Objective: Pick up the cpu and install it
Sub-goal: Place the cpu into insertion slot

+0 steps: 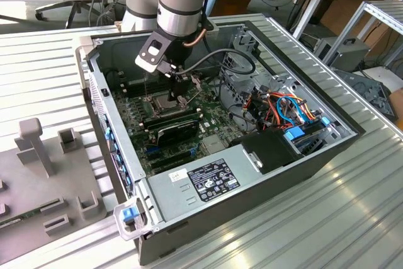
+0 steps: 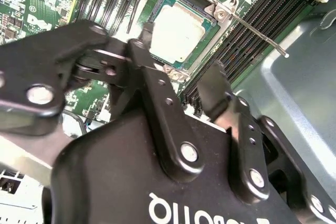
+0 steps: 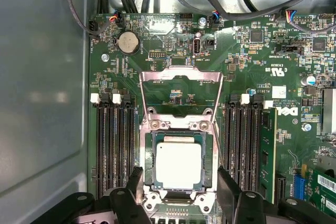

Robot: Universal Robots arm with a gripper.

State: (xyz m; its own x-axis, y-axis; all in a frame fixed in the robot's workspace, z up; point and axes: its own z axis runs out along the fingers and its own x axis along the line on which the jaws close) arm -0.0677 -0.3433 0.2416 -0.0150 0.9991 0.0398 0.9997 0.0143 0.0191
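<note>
My gripper point(image 3: 180, 176) hangs empty, fingers apart, over the cpu point(image 3: 178, 162) lying in its socket point(image 3: 154, 141). With the retention frame point(image 3: 181, 73) unlatched, one nudge could skew the chip.

A black label point(image 1: 204, 179) crowded with fine white print and small symbols is stuck on the grey metal cover point(image 1: 179, 201) inside the computer case point(image 1: 252, 209), and none of it is legible. In the second wrist view, white lettering point(image 2: 173, 211) runs upside down across the black body of the hand point(image 2: 180, 49), cut off at the edge. The green motherboard point(image 3: 173, 51) carries tiny white markings, a round logo point(image 3: 288, 113) and a small white sticker point(image 3: 279, 92), mostly too small to make out.
</note>
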